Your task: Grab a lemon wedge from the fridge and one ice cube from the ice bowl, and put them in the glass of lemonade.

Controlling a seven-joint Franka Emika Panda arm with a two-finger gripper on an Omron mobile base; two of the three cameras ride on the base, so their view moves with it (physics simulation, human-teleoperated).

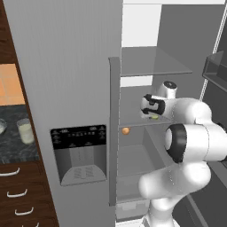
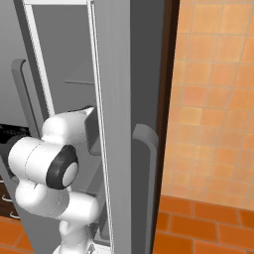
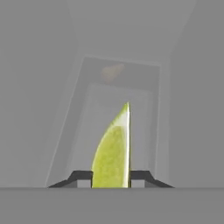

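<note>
One yellow-green lemon wedge [image 3: 113, 151] is sitting pinched between the two dark fingertips [image 3: 78, 177] of the pincer [image 3: 111, 177] at the bottom centre of the hand view, the jaws closed tight against its sides. Centre right in the left base view, the white arm is reaching into the open fridge [image 1: 66, 66], with the pincer [image 1: 153, 116] hanging over a glass shelf [image 1: 133, 123] and a sliver of wedge [image 1: 154, 116] showing beneath it. Just below that shelf, a small orange fruit [image 1: 126, 131] is resting. At the far left, the glass of lemonade [image 1: 25, 131] is standing on the dark desk [image 1: 13, 150], beside the ice bowl [image 1: 1, 126] at the frame's edge.
</note>
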